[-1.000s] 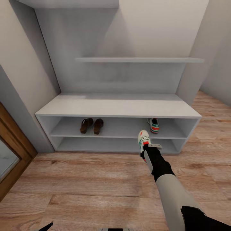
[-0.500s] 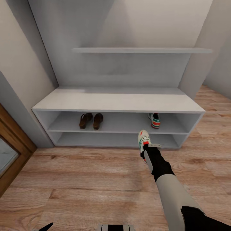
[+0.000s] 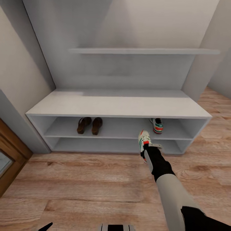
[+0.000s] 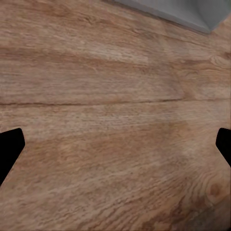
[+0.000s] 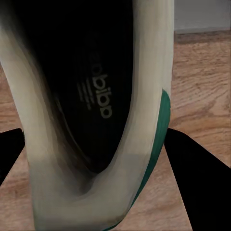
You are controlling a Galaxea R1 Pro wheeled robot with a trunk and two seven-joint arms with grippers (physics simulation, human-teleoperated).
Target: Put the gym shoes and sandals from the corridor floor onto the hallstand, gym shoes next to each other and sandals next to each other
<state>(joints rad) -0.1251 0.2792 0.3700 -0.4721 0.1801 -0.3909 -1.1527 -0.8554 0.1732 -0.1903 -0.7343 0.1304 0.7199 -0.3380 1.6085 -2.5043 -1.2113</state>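
Observation:
The pale grey hallstand (image 3: 118, 107) stands ahead against the wall. On its upper open shelf, two dark brown sandals (image 3: 84, 125) (image 3: 97, 125) lie side by side at the left. One gym shoe (image 3: 157, 125) sits on the same shelf at the right. My right gripper (image 3: 150, 148) is shut on the heel of the other gym shoe (image 3: 144, 139), held above the corridor floor (image 3: 96, 179) just in front of the rack. The right wrist view looks into that shoe's dark inside (image 5: 96, 110). My left gripper (image 4: 115, 149) is open over bare floor planks (image 4: 96, 96).
A wooden door frame (image 3: 9, 150) stands at the left, beside a grey wall corner. A long upper shelf (image 3: 144, 51) juts from the back panel. Walls close in on both sides of the rack. Wood floor runs on to the right of the unit (image 3: 218, 109).
The whole head picture has shifted: the camera has moved nearer the hallstand, which looks larger now. The right arm with the held gym shoe keeps its place in the picture.

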